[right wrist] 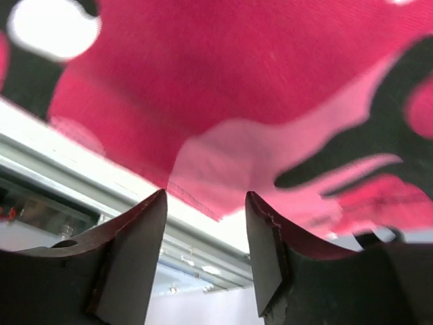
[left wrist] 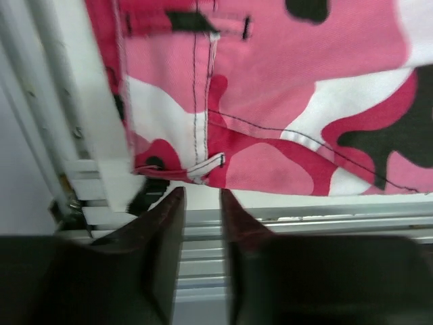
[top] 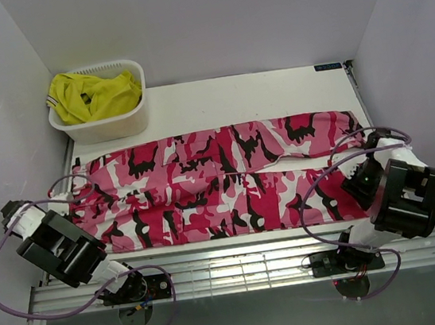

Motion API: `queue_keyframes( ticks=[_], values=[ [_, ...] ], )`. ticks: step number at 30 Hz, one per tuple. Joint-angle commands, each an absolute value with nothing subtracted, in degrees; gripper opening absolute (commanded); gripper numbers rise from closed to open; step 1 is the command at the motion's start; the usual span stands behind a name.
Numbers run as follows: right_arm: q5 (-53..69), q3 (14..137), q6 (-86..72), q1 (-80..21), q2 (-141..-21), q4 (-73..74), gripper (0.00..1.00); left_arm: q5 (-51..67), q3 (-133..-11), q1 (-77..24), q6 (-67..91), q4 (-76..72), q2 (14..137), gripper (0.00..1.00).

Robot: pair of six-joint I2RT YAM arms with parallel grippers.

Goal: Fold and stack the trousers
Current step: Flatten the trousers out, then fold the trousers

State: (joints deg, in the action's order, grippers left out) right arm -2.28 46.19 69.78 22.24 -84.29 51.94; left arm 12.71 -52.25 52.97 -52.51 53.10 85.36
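Note:
The camouflage trousers (top: pixel 220 182) lie flat across the table, reaching from its left side to its right. My left gripper (top: pixel 84 242) is at their near left corner. In the left wrist view the trousers (left wrist: pixel 270 101) show a belt loop, and the gripper (left wrist: pixel 201 193) is just short of their edge, its jaws a narrow gap apart with nothing between them. My right gripper (top: pixel 356 188) is at the near right end. In the right wrist view it (right wrist: pixel 206 195) is open and empty, with the trousers' hem (right wrist: pixel 223 156) just beyond the tips.
A white basket (top: pixel 108 125) holding a plain yellow garment (top: pixel 92 95) stands at the back left. A slatted metal rail (top: pixel 231 269) runs along the table's near edge. White walls close in on both sides and at the back.

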Motion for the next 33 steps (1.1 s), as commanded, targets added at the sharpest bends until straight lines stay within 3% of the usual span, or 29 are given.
queue_keyframes(
  ticks=[1,4,6,12,20,26,33],
  values=[
    [1.4,55.6,74.3,22.6,-81.7,60.0,0.57,19.1,-59.8,53.0,-54.8,57.8,81.4,0.42],
    [9.2,67.9,69.9,21.4,-85.2,64.2,0.59,28.3,-68.9,51.7,-52.1,61.8,84.1,0.62],
    [14.3,73.4,66.5,19.7,-88.9,64.6,0.59,31.5,-73.7,48.1,-48.8,63.1,87.4,0.63],
    [19.5,85.5,50.6,12.0,-98.8,53.8,0.59,34.2,-72.2,36.3,-36.6,50.7,89.6,0.61],
    [13.3,92.4,44.2,4.0,-114.8,45.1,0.54,32.8,-73.6,27.5,-24.3,40.0,100.9,0.48],
    [2.4,88.5,48.6,4.0,-119.7,39.4,0.53,29.6,-74.3,24.4,-22.9,38.1,106.9,0.42],
    [-5.9,75.2,58.6,7.6,-114.0,32.5,0.52,23.7,-73.2,24.3,-25.4,38.1,111.4,0.39]
  ],
)
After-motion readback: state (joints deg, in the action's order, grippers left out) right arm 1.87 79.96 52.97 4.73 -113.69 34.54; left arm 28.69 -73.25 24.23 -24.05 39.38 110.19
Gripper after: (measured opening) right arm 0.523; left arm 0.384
